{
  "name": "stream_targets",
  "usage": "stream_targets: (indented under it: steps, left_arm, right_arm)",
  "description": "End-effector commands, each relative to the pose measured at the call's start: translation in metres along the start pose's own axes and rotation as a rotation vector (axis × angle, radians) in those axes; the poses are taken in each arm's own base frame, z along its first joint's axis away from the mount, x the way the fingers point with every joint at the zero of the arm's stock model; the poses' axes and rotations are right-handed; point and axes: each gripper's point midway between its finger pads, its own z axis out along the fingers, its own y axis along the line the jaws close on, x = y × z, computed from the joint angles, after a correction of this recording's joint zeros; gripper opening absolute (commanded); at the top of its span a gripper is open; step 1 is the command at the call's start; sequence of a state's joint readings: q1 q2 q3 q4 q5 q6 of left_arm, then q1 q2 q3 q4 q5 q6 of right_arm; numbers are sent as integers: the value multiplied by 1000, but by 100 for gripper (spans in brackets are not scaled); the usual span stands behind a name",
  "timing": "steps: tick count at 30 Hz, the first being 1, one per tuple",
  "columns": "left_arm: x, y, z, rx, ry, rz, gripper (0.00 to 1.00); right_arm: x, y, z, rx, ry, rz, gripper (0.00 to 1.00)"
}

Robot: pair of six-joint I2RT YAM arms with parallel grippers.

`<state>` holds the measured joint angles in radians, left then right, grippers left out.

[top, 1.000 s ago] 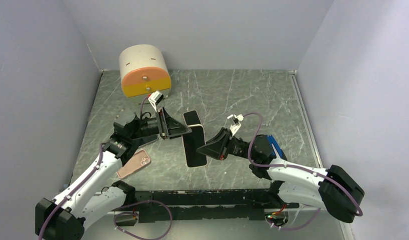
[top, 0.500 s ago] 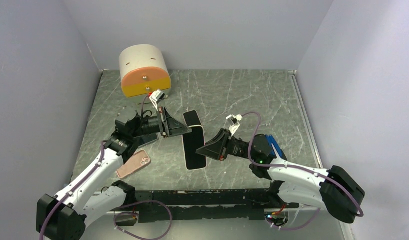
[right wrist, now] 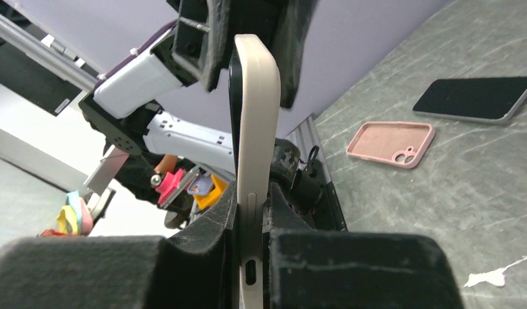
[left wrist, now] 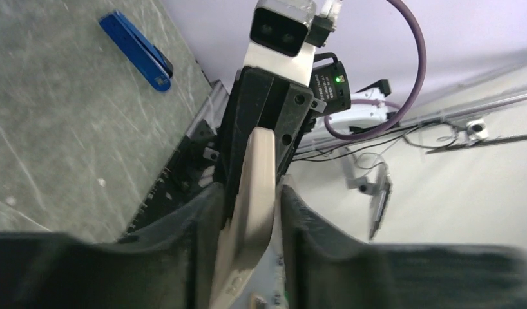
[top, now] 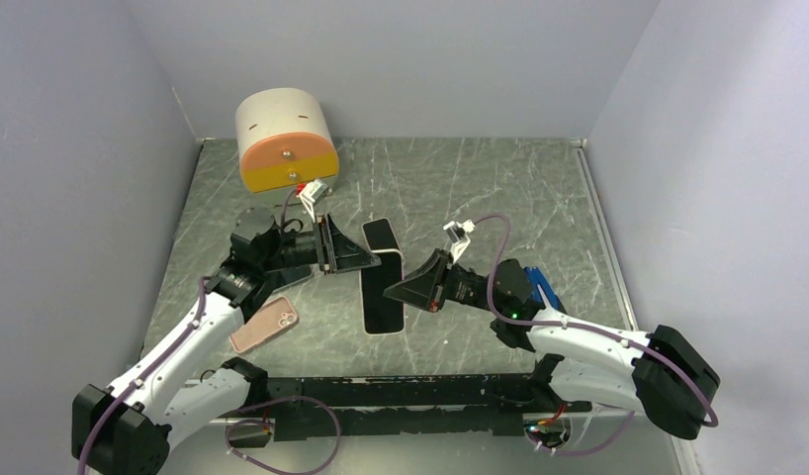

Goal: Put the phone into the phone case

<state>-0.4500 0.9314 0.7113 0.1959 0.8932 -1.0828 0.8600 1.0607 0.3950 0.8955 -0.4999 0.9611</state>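
The phone (top: 384, 302) hangs level above the surface (top: 480, 188), about the middle and a little toward the near edge. Its dark screen faces up. Its long axis runs from the near edge toward the far edge, and the far end leans slightly to the left. It sits in the cream case (right wrist: 258, 129), whose back faces down. In the right wrist view the dark body shows beside the cream rim along the far half of the edge.

The right fingers (right wrist: 351, 267) come in from the right and are clamped flat on the phone, one above and one below, with no gap showing. The left fingers (left wrist: 325, 257) come in from the left and straddle the far end, standing narrow. The left wrist view shows a thin sliver between one finger and the case, so I cannot tell whether they are gripping.

A dark slab (top: 381, 236) lies on the surface just beyond the held phone. A pink case (top: 265, 325) lies slantwise toward the near left corner, and a second phone (right wrist: 473, 98) lies just beyond it. A blue object (top: 546, 290) lies to the right beside the right arm. A cream-and-orange container (top: 287, 139) stands in the far left corner.
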Motion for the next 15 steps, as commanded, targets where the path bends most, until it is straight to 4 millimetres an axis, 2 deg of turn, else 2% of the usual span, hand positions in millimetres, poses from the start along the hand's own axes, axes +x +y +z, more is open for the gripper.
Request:
stream_targets:
  steps: [1,4,7,13,15]
  left_arm:
    - [3,-4,-2,-5,6,-31,51]
    - [4,-4,-3,3,-3,-25,60]
    - [5,-4,0,22,4,-34,58]
    - [11,-5,10,54,46,-42,34]
    - [12,-5,12,53,47,-33,21]
  right_arm:
    - [-40,33,0,-104,-172,-123,0]
    - [-46,36,-1,-100,-198,-136,0]
    - [-50,38,-1,-101,-207,-146,0]
    - [-50,38,6,-112,-192,-143,0]
    - [-48,36,7,-112,-182,-133,1]
